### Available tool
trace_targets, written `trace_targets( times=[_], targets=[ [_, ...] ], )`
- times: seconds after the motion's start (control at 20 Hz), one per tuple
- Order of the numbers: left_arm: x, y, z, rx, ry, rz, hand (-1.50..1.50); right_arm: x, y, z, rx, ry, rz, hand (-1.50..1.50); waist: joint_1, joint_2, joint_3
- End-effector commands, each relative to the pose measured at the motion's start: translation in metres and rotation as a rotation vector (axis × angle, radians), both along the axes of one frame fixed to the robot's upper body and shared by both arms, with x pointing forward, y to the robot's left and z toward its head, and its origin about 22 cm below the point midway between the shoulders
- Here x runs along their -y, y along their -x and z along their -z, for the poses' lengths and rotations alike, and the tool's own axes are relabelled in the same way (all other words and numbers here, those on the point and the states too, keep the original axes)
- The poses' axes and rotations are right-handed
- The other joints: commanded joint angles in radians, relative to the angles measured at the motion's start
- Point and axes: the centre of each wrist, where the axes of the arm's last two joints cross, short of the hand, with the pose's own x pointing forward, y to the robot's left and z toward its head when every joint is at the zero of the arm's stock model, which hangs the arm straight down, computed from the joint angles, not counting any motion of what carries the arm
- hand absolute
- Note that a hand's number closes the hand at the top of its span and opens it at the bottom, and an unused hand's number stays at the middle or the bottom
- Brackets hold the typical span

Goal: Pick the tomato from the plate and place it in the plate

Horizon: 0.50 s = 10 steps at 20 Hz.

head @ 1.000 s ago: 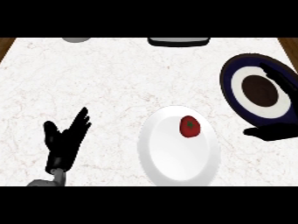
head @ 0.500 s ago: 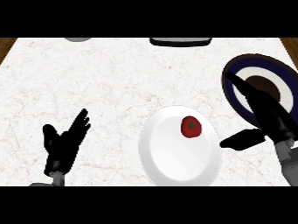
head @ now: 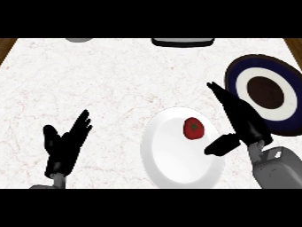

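Head view: the small red tomato (head: 194, 128) lies on the white round plate (head: 172, 166), just left of the right robot hand (head: 245, 122), whose fingers are straight and thumb spread. A dark-blue ringed plate (head: 297, 95) sits right of it. The left robot hand (head: 65, 146) is held open above the marble table (head: 101, 80).

The right hand (head: 241, 119), fingers straight, stands between the white plate (head: 172, 166) and the dark blue plate (head: 297, 113); the marble counter (head: 114, 80) lies bare beyond, and nothing stands between it and the tomato (head: 193, 128)
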Motion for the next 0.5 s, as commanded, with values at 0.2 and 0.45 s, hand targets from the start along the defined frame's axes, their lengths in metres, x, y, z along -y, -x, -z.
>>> trace_targets(
  times=[0.2,0.45],
  targets=[
    [0.004,-0.009,-0.004,0.011,-0.011,-0.008,0.0,-0.048,0.002,0.026,-0.035,0.009,-0.023,-1.5,0.0,0.001,0.0],
    [0.005,-0.014,-0.007,0.002,0.0,0.005,0.0,-0.041,0.012,0.035,-0.034,0.081,0.007,-1.5,-0.004,0.0,0.0]
  ],
)
